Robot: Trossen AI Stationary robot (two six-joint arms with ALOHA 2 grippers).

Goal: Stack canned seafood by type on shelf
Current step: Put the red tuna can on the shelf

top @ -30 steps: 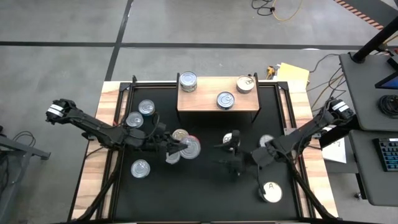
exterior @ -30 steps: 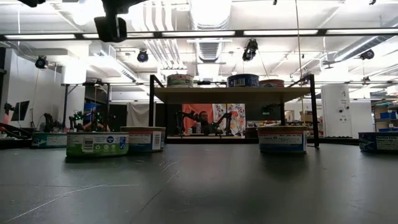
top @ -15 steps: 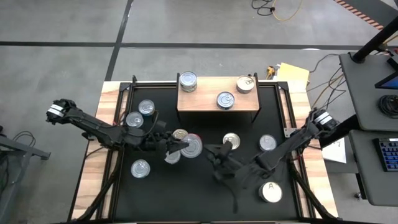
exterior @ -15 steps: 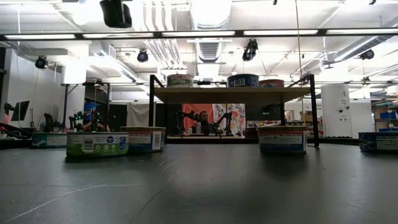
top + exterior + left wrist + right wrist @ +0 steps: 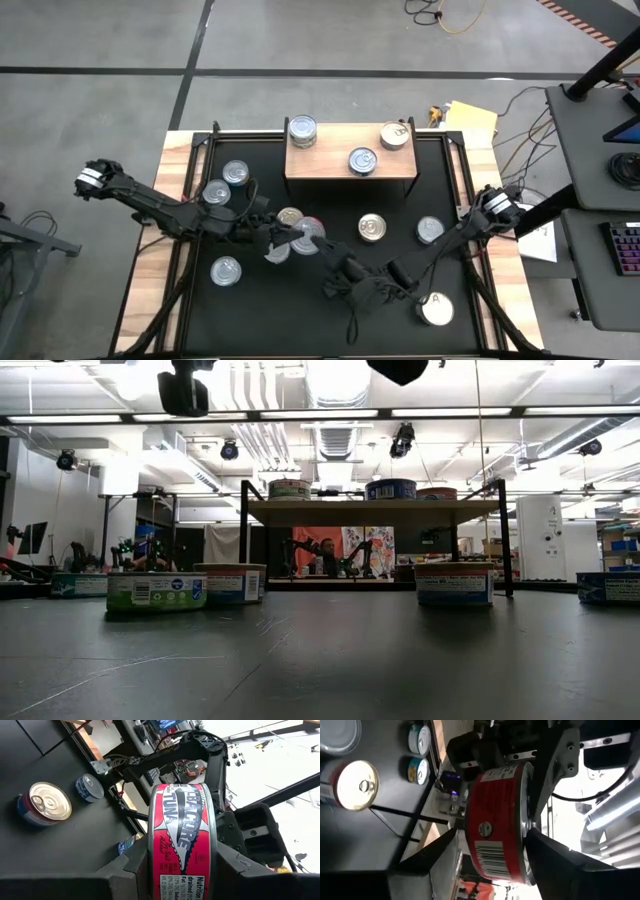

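L gripper (image 5: 182, 870) is clamped on a red albacore tuna can (image 5: 182, 840), held above mid-table, shelf-ward of nothing yet. R gripper (image 5: 490, 852) faces it, fingers spread either side of the can, not visibly touching: looks like a handover. Next: R closes on it, L lets go, then to the shelf (image 5: 350, 135) w/ its three cans.

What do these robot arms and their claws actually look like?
Two thin, dark, jointed arms reach in from the table's two sides. Each has a pale band near its outer end. The left gripper and right gripper are black, each with two flat, wedge-shaped fingers of matte plastic. Thin cables run along the links.
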